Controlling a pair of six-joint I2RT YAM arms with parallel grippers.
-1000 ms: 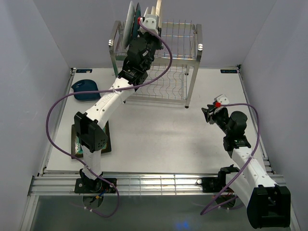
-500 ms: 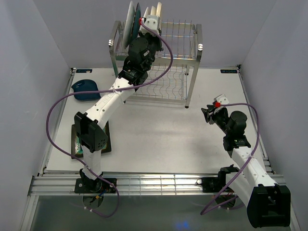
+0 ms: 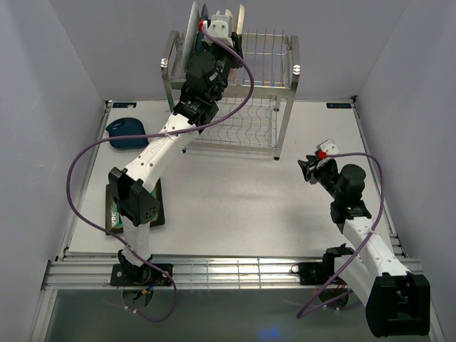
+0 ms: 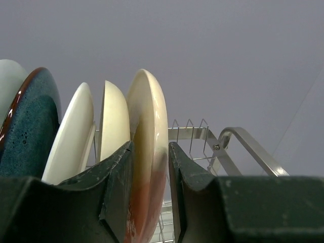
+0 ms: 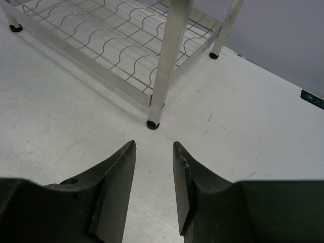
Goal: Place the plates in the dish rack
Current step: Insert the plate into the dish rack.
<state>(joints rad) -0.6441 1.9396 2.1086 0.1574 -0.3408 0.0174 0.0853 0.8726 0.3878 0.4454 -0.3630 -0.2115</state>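
Your left gripper releases upright cream plate, rightmost in dish rack row; right gripper apart, well away.

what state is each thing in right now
left gripper: opening around the cream-pink plate
cream-pink plate: upright in the dish rack's top tier
other racked plates: standing on edge
dish rack: upright
right gripper: open, empty, over the table
small blue dish: flat on the table
square green plate: flat on the table
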